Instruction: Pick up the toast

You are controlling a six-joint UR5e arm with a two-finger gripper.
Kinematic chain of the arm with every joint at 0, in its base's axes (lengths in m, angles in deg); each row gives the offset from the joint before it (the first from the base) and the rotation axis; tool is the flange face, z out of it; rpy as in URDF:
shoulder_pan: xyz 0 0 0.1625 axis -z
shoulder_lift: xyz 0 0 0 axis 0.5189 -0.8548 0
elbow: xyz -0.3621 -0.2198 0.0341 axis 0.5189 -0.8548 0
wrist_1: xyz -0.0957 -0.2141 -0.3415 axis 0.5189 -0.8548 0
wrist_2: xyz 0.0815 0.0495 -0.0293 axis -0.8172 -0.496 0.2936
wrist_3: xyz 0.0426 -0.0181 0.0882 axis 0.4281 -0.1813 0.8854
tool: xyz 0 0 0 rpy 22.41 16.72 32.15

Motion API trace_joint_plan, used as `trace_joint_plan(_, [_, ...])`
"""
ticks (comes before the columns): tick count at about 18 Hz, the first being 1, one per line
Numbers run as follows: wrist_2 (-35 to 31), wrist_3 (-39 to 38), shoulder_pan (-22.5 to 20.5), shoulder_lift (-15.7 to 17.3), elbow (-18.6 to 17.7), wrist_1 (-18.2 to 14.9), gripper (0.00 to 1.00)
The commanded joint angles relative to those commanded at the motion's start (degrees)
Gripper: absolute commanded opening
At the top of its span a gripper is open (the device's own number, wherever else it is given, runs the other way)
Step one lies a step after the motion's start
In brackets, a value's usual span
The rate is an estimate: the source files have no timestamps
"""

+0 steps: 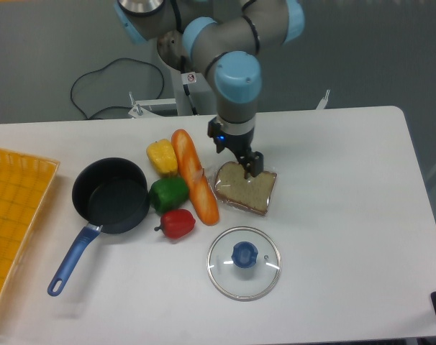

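Note:
The toast [248, 193], a squarish tan-brown slice in shiny clear wrap, lies flat on the white table just right of the orange baguette. My gripper [236, 152] hangs over the toast's far left corner, its two dark fingers spread apart with nothing between them. One fingertip [252, 164] overlaps the slice's top edge; whether it touches the wrap cannot be told. The other finger sits near the baguette's side.
A long orange baguette [195, 175] lies left of the toast, with yellow [162, 157], green [167, 193] and red [178, 223] peppers beside it. A black pan [111, 196] with blue handle sits further left, a glass lid [244, 262] in front, a yellow basket [13, 215] at the far left.

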Motion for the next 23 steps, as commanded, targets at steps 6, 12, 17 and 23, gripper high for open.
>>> trace_joint_plan(6, [-0.1, -0.1, 1.5, 0.7, -3.3, 1.8, 0.97])
trace_joint_plan(12, [0.0, -0.4, 2.2, -0.9, -4.1, 3.9, 0.97])
trace_joint_plan(17, [0.0, -1.0, 3.0, -3.1, -4.2, 6.2, 0.93])
trace_joint_plan(23, [-0.1, -1.0, 3.8, -4.6, -3.9, 6.4, 0.86])
